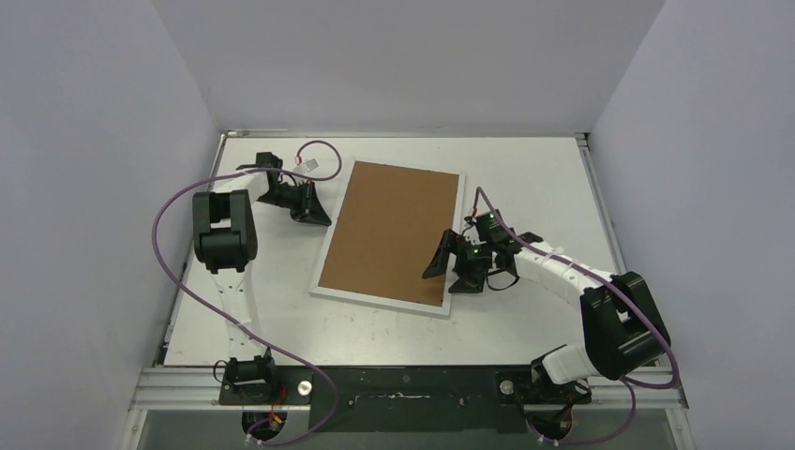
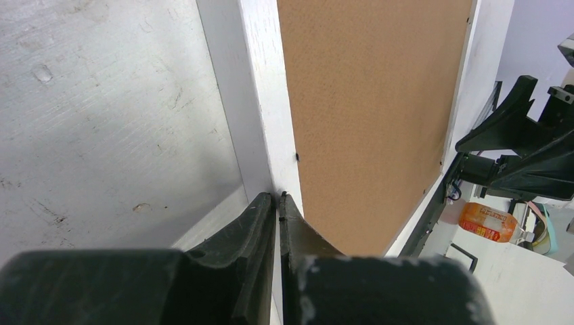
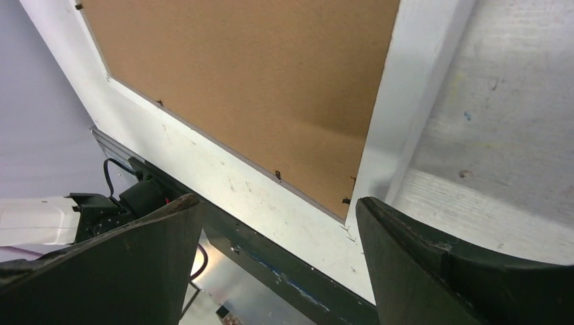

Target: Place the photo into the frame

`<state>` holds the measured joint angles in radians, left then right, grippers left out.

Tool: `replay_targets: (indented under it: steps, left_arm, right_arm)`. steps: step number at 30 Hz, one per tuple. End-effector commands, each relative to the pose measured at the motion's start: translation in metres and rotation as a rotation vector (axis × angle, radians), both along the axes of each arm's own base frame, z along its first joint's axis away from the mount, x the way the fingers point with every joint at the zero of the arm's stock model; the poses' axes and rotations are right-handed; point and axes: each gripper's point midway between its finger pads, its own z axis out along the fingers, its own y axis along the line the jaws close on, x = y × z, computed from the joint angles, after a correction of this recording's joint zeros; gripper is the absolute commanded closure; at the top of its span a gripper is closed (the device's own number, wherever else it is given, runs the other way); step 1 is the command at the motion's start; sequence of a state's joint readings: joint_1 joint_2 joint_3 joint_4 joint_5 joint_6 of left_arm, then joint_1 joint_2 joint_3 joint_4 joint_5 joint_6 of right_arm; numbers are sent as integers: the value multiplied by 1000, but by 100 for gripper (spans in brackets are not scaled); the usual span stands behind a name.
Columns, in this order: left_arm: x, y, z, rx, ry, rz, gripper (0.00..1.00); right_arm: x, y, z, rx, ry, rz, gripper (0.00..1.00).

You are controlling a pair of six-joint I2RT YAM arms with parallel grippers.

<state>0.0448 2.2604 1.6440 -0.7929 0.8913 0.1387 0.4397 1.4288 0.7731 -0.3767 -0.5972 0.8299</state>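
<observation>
the frame (image 2: 264,81) lies back-up in the middle of the table (image 1: 525,187), its long axis running from near to far with a slight tilt, and a brown backing board (image 2: 365,101) fills its opening. the photo shows in no view; whether it sits under the board cannot be told. the left gripper (image 2: 278,198) is pressed shut on nothing, its tips right at the outer edge of the frame's left border, toward the far end. the right gripper (image 3: 277,202) stands spread wide and empty above the right border near the near corner. both arms are close; the right looks better placed to take hold.
</observation>
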Motion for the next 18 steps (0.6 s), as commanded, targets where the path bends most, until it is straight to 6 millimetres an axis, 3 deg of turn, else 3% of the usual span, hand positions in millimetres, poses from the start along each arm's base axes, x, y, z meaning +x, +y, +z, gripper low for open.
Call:
replay_targets:
  steps: [1, 7, 10, 13, 18]
  left_arm:
    - [-11, 8, -25, 77, 30, -23, 96]
    - [-11, 8, -12, 68, 20, -27, 92]
    - [-8, 9, 0, 53, 13, -29, 80]
    - [2, 13, 16, 52, -19, -21, 65]
    - [38, 17, 38, 47, -78, 16, 55]
  right_arm:
    - [20, 3, 14, 13, -62, 1, 16]
    - [138, -19, 73, -51, -306, -59, 15]
    - [190, -33, 86, -26, -394, -134, 15]
    - [227, -37, 76, -10, -413, -165, 16]
    - [276, -47, 53, -27, -425, -201, 16]
